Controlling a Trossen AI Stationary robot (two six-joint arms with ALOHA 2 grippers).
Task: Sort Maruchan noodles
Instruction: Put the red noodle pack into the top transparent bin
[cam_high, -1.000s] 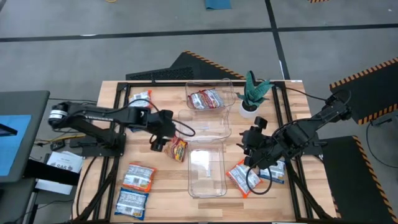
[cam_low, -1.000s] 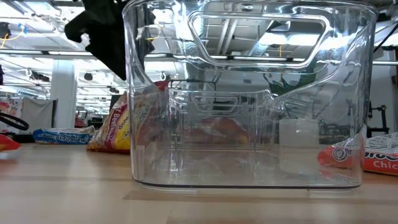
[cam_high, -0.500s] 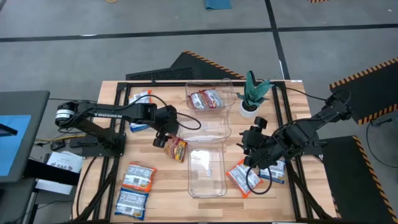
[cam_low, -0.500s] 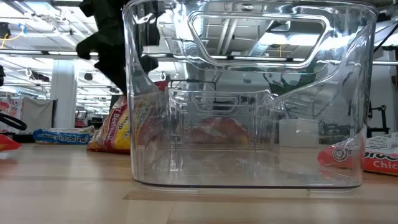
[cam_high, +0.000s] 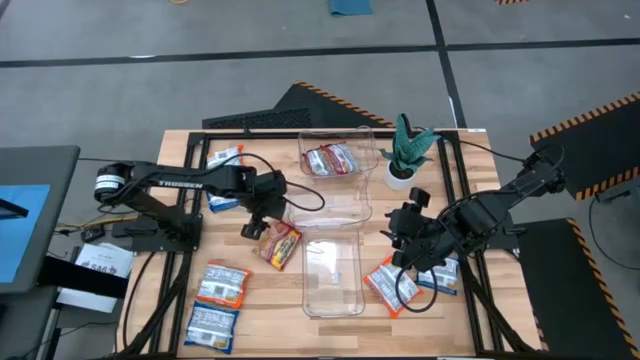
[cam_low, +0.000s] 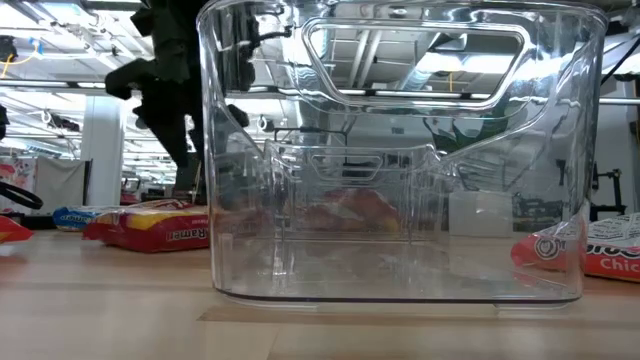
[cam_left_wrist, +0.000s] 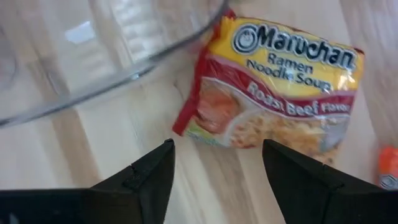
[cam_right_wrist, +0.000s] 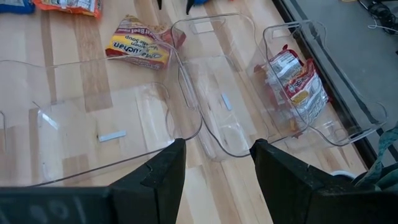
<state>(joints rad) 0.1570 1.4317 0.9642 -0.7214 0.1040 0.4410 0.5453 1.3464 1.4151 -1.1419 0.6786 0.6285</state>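
Observation:
A yellow-and-red Maruchan roast beef packet (cam_high: 280, 246) (cam_left_wrist: 273, 87) (cam_low: 150, 225) lies flat on the table, left of the near clear bin (cam_high: 335, 275). My left gripper (cam_high: 260, 217) (cam_left_wrist: 217, 180) hangs open just above it on its far-left side and touches nothing. My right gripper (cam_high: 402, 240) (cam_right_wrist: 217, 168) is open and waits right of the bins. Red packets (cam_high: 332, 158) (cam_right_wrist: 295, 78) lie in the far bin (cam_high: 362, 140). An orange packet and a blue packet (cam_high: 218, 300) lie near-left, another packet (cam_high: 225, 155) far-left, and an orange packet (cam_high: 388, 285) and a blue packet (cam_high: 440, 276) lie under the right arm.
The middle clear bin (cam_high: 330, 205) stands between the far and near bins. A small potted plant (cam_high: 405, 150) stands right of the far bin. Bare wood shows left of the roast beef packet and along the near edge. A blue packet (cam_low: 75, 215) shows behind in the low view.
The roast beef packet stood on edge, leaning by the near bin's left wall. It has tipped over toward the table's left and now lies flat. My left gripper has stayed above it, shifting only slightly.

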